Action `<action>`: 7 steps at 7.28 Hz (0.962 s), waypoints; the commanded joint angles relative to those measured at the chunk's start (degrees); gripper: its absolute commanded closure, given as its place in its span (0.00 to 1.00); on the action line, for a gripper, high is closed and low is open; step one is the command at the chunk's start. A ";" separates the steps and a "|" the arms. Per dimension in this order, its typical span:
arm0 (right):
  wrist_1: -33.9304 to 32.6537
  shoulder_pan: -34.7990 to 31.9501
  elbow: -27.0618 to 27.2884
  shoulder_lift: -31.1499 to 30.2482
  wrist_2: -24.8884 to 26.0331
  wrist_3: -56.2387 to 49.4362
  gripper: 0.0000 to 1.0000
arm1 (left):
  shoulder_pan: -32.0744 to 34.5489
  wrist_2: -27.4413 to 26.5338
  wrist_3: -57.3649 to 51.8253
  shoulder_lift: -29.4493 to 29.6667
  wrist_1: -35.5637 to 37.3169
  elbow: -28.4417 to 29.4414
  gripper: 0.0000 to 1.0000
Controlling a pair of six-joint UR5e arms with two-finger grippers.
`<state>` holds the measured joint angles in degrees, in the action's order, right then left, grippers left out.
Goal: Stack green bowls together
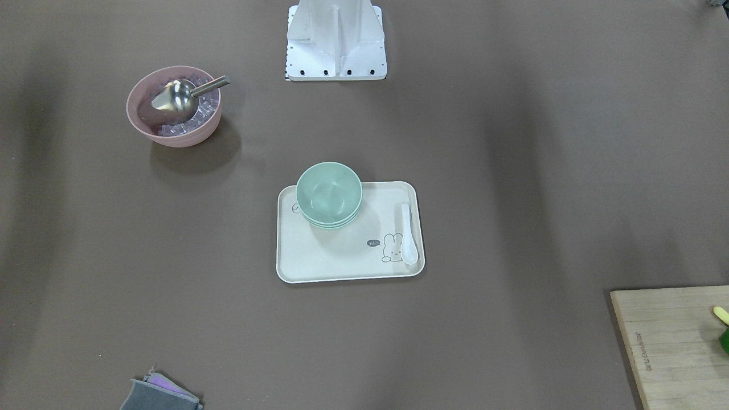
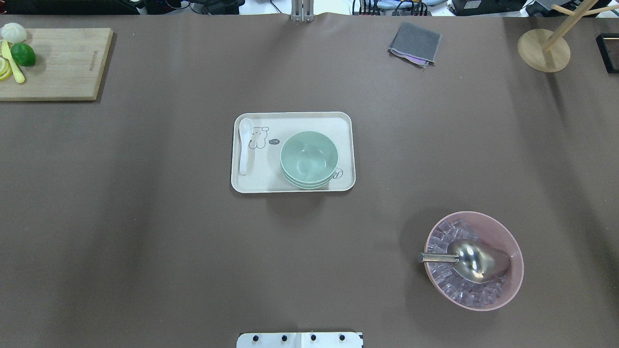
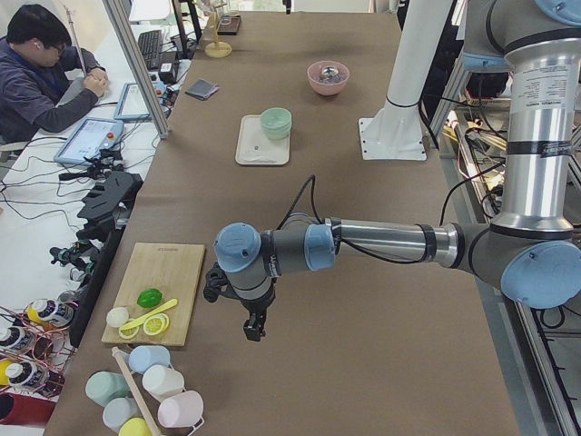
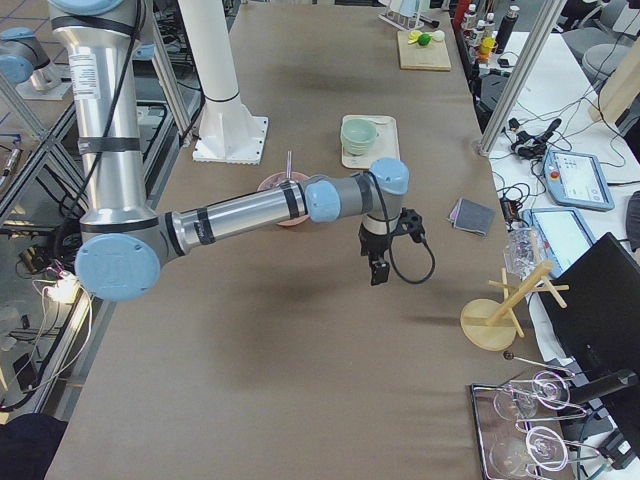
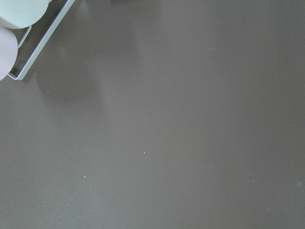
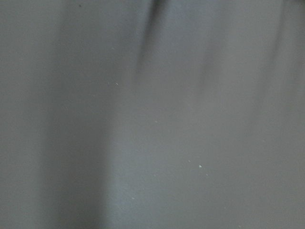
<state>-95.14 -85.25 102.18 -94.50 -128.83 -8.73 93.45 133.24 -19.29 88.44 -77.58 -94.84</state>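
The three green bowls [image 2: 308, 157] sit nested in one stack on a cream tray [image 2: 261, 181] near the middle of the brown tabletop [image 2: 145, 217]. The stack stands at the tray's end nearer the robot's right, close to the tray edge that faces the robot. The top bowl is upright, and the rims of the two below show under it. A white spoon [image 2: 244, 145] lies along the tray's opposite end, apart from the stack, beside a small rabbit drawing.

The left end effector [image 3: 255, 329] hangs fingers-down above bare tabletop, near a wooden cutting board [image 2: 63, 63] that carries a lime [image 2: 23, 54] and lemon slices. It is well apart from the tray. It shows only in the side view, so I cannot tell how wide its fingers are.

The right end effector [image 4: 377, 270] also points down over bare tabletop, between a pink bowl [image 2: 515, 270] and a wooden stand [image 2: 543, 50], with a folded grey cloth [image 2: 415, 44] nearby. Whether it is wide or narrow cannot be told either.

The pink bowl holds ice cubes and a metal scoop [image 2: 476, 261] whose handle sticks out over the rim. Both wrist cameras show mostly plain brown surface.
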 commanded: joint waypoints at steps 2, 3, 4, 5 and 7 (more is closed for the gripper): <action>0.22 -3.43 -0.13 -6.30 0.34 -2.26 0.00 | -0.02 0.26 -0.05 -0.02 -0.82 -0.17 0.02; 0.22 -3.43 0.21 -6.66 0.34 -2.17 0.00 | 0.07 0.26 -0.22 -0.19 -1.78 -0.26 0.02; 0.22 -3.43 0.21 -6.75 0.25 -1.99 0.00 | 0.07 0.18 -0.23 0.42 -1.09 -1.39 0.02; 0.22 -3.43 0.04 -6.75 0.07 -1.91 0.00 | 0.07 -0.26 -0.23 0.07 -1.44 -2.01 0.02; 0.22 -3.43 0.04 -6.75 -0.28 -1.82 0.00 | -0.02 -0.27 -0.23 -0.02 -1.53 -2.63 0.02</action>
<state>-94.92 -88.68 102.28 -101.22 -128.92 -10.64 93.47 132.96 -19.51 88.47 -79.08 -96.90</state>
